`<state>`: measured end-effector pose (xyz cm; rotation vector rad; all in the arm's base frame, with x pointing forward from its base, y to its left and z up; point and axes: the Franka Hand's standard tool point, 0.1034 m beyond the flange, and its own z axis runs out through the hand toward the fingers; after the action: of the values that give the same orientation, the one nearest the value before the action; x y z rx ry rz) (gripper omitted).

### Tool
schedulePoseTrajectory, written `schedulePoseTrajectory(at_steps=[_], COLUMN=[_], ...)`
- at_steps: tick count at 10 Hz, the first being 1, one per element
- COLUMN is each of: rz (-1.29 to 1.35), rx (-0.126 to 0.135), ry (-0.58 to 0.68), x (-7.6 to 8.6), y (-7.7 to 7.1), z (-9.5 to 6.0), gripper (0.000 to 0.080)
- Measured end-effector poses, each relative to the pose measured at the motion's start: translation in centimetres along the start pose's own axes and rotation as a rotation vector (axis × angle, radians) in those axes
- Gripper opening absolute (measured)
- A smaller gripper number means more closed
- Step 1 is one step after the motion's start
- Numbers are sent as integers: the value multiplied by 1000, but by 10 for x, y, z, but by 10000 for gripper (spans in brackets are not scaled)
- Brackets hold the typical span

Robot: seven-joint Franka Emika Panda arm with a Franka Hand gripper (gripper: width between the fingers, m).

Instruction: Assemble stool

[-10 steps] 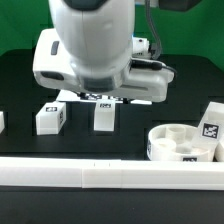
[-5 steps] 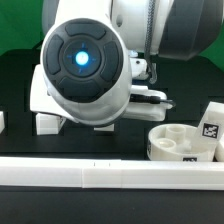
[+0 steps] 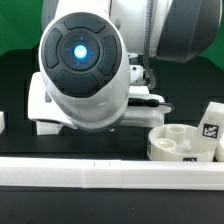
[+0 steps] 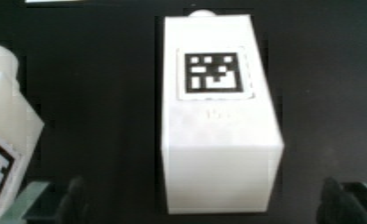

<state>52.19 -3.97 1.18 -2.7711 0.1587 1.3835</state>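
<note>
In the wrist view a white blocky stool leg (image 4: 219,110) with a black-and-white tag lies on the black table, right under my gripper (image 4: 201,205). The gripper is open. Its dark fingers (image 4: 55,200) stand on either side of the leg's near end, with a gap on each side. A second tagged leg (image 4: 6,130) lies beside it. In the exterior view the arm (image 3: 85,70) hides the gripper and the leg below it. The round rimmed seat (image 3: 180,143) sits at the exterior view's right, with another tagged leg (image 3: 210,125) standing in it.
A long white rail (image 3: 110,175) runs along the front of the table. A white leg (image 3: 45,122) shows partly beside the arm on the exterior view's left, and a small white piece (image 3: 2,122) sits at the far left edge.
The arm has swung so that its round lit end faces the exterior camera and has come down a little. It now hides much of the two legs that showed a second ago.
</note>
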Motion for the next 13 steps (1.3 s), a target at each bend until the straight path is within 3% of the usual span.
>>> schedulePoseTrajectory(at_steps=[3, 6, 7, 8, 10, 13], rz=[16, 15, 13, 9, 8, 16], rx=[1, 0, 0, 0, 0, 2], ry=[-2, -1, -8, -15, -12, -15], x=[1, 0, -3, -9, -17, -17], y=[1, 0, -1, -4, -8, -6], z=[4, 3, 1, -5, -14, -14], gripper=[643, 153, 153, 36, 8, 1])
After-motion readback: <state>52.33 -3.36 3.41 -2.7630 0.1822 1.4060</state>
